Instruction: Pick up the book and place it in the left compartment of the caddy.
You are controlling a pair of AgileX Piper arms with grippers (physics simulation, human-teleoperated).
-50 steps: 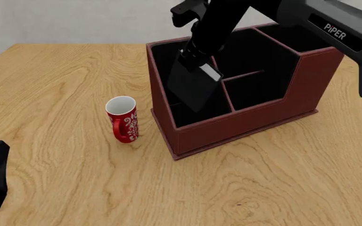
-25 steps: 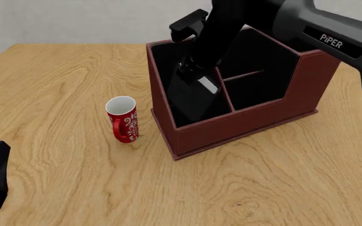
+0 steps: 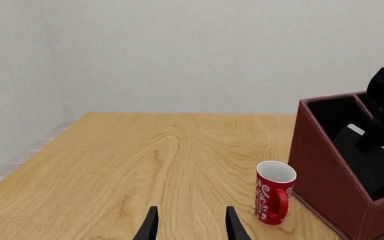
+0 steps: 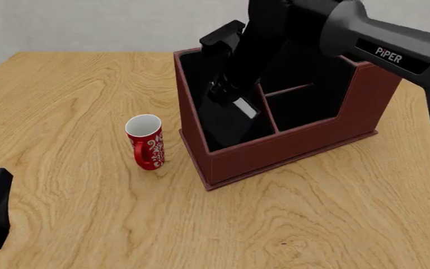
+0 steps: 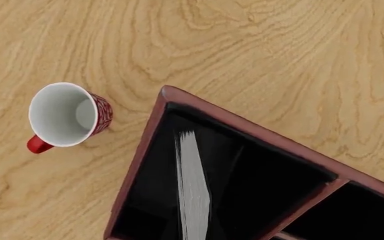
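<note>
Nearest of all, at the near left edge of the pale wooden table [image 4: 65, 112], the left gripper [image 3: 192, 225] idles with its two black fingers spread apart and nothing between them — it is well apart from the work.

A little farther in stands a red ceramic mug with white swirls [image 4: 145, 141], upright, just left of the large dark red-brown leather-look caddy [image 4: 290, 147] and not touching it.

Inside the caddy, the plain black hardcover book with white page edges [image 5: 192, 187] sits partway down in the left compartment [image 4: 192, 73], the long black-lined slot along the caddy's left wall. It is tilted, its long axis running roughly along the slot from near to far, its lower end towards the near end wall.

Farthest, the right gripper [image 4: 226, 95] reaches down from the far right, directly over the book's upper end. It appears to be closed on that edge, though the dark fingers against dark lining make the contact hard to confirm. The book hangs tilted below the right hand, so lowering it further, then release, is probably what remains — if the tilt settles against the divider.
</note>
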